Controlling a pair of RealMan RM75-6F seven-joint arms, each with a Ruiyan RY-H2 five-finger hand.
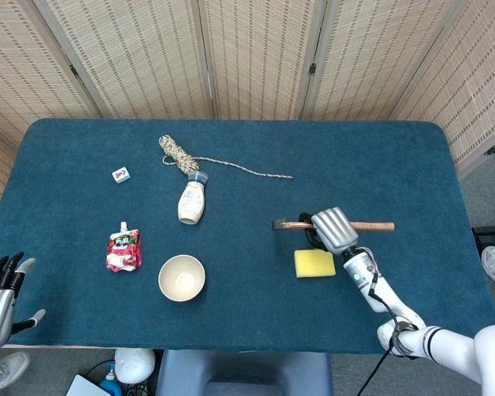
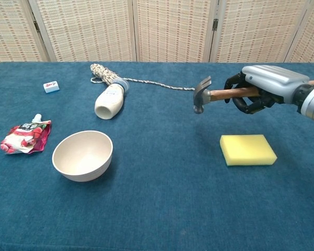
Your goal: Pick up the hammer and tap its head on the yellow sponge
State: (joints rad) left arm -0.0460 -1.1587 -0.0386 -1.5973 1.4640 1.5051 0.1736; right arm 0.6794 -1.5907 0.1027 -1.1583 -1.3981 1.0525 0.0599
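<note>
My right hand [image 2: 264,89] [image 1: 333,230] grips the wooden handle of the hammer [image 2: 215,95] [image 1: 292,224] and holds it level in the air. The steel head points left, above and to the left of the yellow sponge [image 2: 247,149] [image 1: 313,263]. That sponge lies flat on the blue cloth, below the hand. My left hand [image 1: 0,293] hangs off the table's front left corner with fingers spread, holding nothing.
A cream bowl [image 2: 82,155] stands at front left, with a red pouch [image 2: 25,136] further left. A white bottle [image 2: 110,100] lies on its side by a rope coil [image 2: 102,72] whose tail runs right. A small tile [image 2: 51,87] sits at far left.
</note>
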